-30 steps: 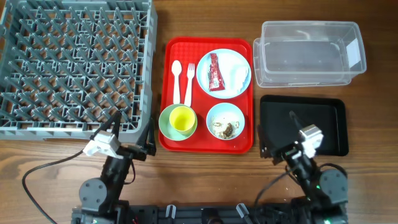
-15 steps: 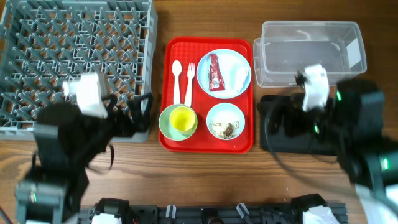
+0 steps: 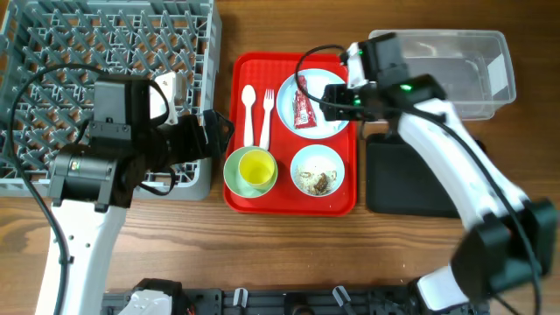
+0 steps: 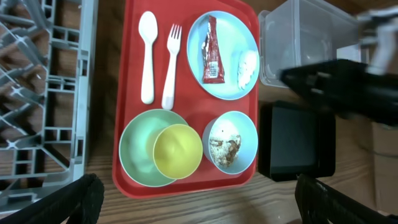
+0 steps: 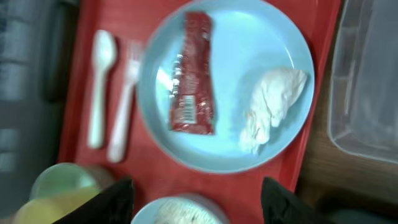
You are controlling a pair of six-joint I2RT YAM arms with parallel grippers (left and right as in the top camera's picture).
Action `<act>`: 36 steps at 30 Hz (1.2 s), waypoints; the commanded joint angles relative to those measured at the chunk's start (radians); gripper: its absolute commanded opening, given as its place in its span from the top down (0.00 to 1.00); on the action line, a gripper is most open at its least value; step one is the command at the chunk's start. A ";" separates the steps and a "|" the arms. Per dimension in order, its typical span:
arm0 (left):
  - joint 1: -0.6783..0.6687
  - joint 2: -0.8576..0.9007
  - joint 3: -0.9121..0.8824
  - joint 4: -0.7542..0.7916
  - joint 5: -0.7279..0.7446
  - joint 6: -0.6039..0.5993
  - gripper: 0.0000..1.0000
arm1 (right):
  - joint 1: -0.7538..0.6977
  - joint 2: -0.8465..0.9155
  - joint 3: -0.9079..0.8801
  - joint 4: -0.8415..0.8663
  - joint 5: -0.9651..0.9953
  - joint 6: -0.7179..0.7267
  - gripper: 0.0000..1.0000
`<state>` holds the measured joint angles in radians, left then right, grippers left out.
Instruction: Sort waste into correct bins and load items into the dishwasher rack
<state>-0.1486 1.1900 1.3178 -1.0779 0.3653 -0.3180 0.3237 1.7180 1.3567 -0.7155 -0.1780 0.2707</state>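
While the red wrapper (image 5: 191,84) lies flat on the blue plate (image 5: 230,37) beside the napkin (image 5: 270,106), the right pincer (image 5: 199,193) hovers above, spread wide, empty, and a shallow pinch could skid that slick foil or drag the plate. Over there the left pincer (image 4: 199,186), parted wide too, holds nothing. And the clear tub (image 5: 367,93) sits just past the red tray (image 5: 320,124), nothing in the way.

The left arm (image 3: 83,249) and right arm (image 3: 455,166) pair white tubular links with black joint housings. Thin black cables (image 3: 52,79) loop off both. A green light (image 3: 404,87) dots the right. Tool fingers (image 4: 68,202) are black.
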 commanded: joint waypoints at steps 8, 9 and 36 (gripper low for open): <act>-0.003 0.009 0.016 0.000 0.023 -0.005 0.00 | 0.002 0.344 0.010 0.246 0.171 0.090 0.46; -0.003 0.009 0.016 0.000 0.023 -0.005 0.00 | 0.002 0.353 0.010 0.247 0.169 0.107 0.51; -0.003 0.009 0.016 0.000 0.023 -0.005 0.00 | -0.080 -0.065 0.013 0.204 -0.060 -0.088 0.36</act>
<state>-0.1486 1.1988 1.3178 -1.0779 0.3691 -0.3180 0.1593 1.6798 1.3712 -0.5110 -0.1291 0.2123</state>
